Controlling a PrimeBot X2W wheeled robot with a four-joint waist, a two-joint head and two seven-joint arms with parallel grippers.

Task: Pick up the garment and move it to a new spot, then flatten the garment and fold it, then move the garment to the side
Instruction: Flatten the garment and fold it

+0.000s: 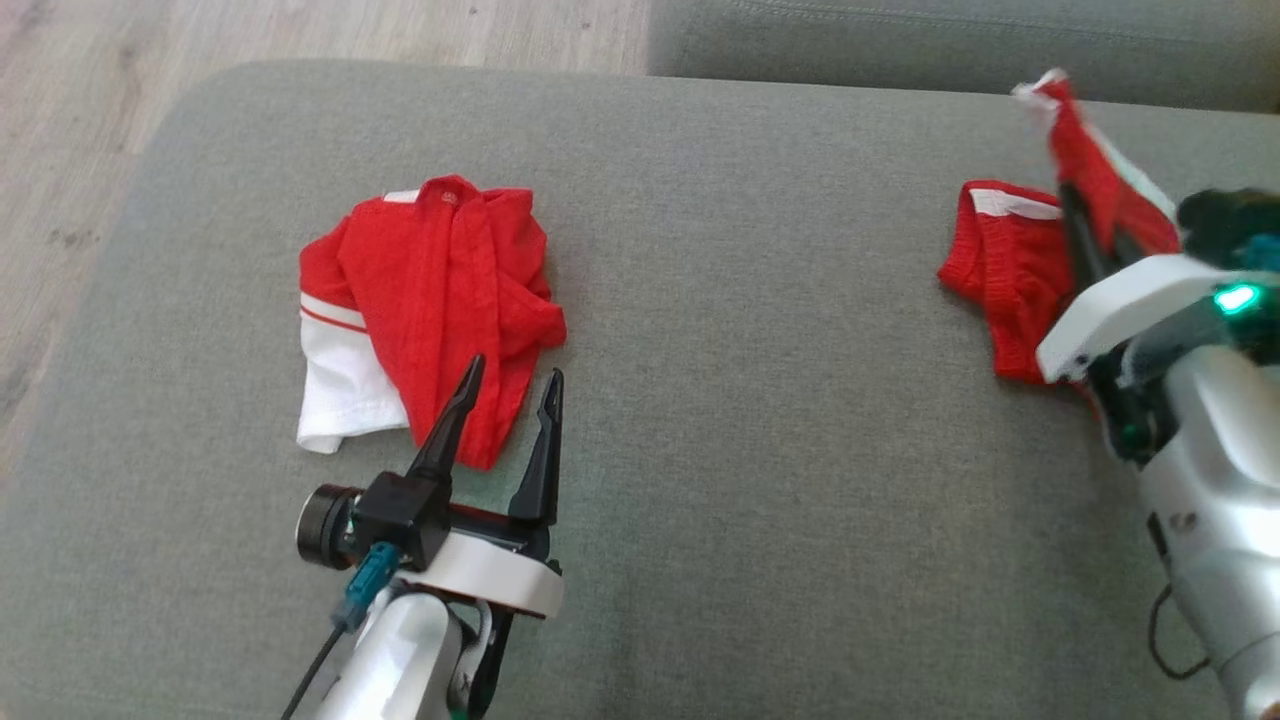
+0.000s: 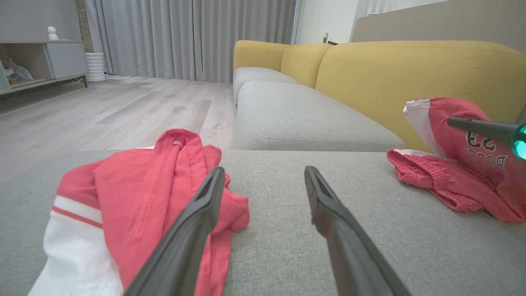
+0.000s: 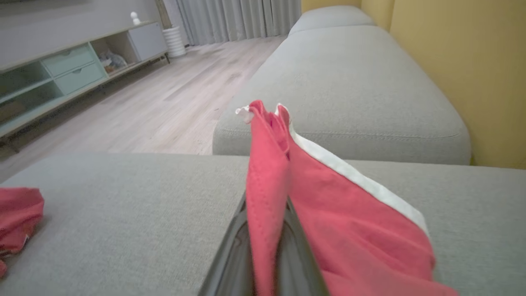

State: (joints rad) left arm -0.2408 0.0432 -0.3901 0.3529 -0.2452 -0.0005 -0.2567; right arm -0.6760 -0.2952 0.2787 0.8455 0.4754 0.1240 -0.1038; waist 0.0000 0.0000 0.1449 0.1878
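A red garment with white trim (image 1: 1010,290) lies bunched at the right of the grey sofa cushion (image 1: 750,400). One edge is lifted and pinched in my right gripper (image 1: 1072,200), which is shut on it. In the right wrist view the red cloth (image 3: 328,205) rises between the closed fingers. The left wrist view shows black print on this garment (image 2: 452,181). A second red and white garment (image 1: 430,290) lies crumpled at the left. My left gripper (image 1: 513,370) stands open just in front of it, one fingertip (image 2: 213,181) over its near edge, holding nothing.
A yellow backrest (image 2: 411,70) runs along the right side. Another grey cushion (image 1: 950,40) adjoins at the far end. Wooden floor (image 1: 80,120) lies beyond the cushion's left edge, with a low cabinet (image 3: 61,70) across the room. Bare cushion stretches between the two garments.
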